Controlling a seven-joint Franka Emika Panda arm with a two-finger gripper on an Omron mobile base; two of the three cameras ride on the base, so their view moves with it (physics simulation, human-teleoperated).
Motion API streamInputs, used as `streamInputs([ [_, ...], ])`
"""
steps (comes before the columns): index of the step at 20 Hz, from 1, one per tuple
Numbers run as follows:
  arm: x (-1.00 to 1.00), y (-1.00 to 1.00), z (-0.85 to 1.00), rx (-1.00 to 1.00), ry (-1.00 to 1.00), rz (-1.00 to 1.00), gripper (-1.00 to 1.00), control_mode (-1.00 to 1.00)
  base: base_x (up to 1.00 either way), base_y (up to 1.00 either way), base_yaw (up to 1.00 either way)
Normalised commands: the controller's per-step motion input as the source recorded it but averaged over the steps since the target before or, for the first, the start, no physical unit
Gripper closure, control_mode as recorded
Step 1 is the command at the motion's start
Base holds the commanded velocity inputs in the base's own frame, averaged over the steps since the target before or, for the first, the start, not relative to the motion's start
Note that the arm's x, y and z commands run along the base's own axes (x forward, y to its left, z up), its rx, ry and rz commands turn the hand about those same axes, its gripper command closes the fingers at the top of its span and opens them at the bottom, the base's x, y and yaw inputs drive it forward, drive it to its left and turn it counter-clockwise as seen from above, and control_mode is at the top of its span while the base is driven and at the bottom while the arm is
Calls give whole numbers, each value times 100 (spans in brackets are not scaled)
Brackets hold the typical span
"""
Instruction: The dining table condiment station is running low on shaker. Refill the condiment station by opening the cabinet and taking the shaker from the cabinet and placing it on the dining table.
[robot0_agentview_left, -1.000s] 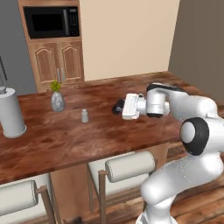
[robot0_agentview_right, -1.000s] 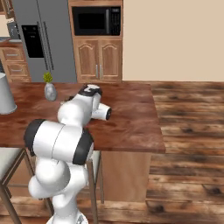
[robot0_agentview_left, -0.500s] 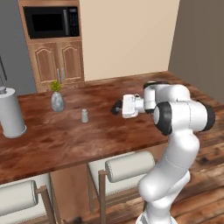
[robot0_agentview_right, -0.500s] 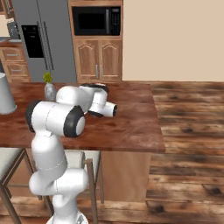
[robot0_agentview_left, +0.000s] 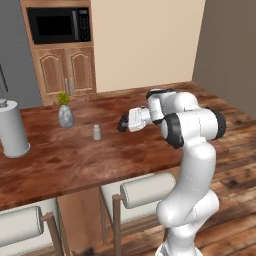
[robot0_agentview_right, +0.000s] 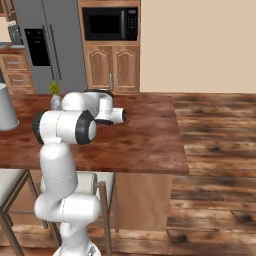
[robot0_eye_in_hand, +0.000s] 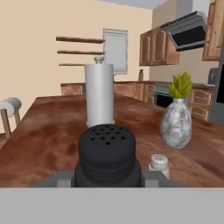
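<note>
While we hover over the dining table (robot0_agentview_left: 60, 160), a paper-towel roll (robot0_eye_in_hand: 99, 94), a vase (robot0_eye_in_hand: 176, 124) and a pale shaker (robot0_eye_in_hand: 159, 165) stand ahead. Our gripper (robot0_agentview_left: 123, 123) clasps the black shaker (robot0_eye_in_hand: 107, 154), perforated top facing the camera, long axis across the fingers.

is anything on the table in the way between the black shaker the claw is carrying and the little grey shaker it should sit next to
Nothing visible blocks it. The black shaker sits in the claw above bare dining table, the pale grey shaker just ahead. The vase and paper-towel roll stand farther off.
</note>
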Motion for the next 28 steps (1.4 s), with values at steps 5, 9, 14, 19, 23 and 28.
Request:
streamInputs([
  [5,20,15,-54,-11,0,7,100,-100,0,0,0],
  [9,0,0,-59,-8,0,12,100,-100,0,0,0],
  [14,0,0,-53,-12,-9,11,100,-100,0,0,0],
  [19,-1,0,-43,-9,-8,7,100,-100,0,0,0],
  [23,0,0,-53,-6,-3,10,100,-100,0,0,0],
  [28,0,-6,-75,-3,0,13,100,-100,0,0,0],
])
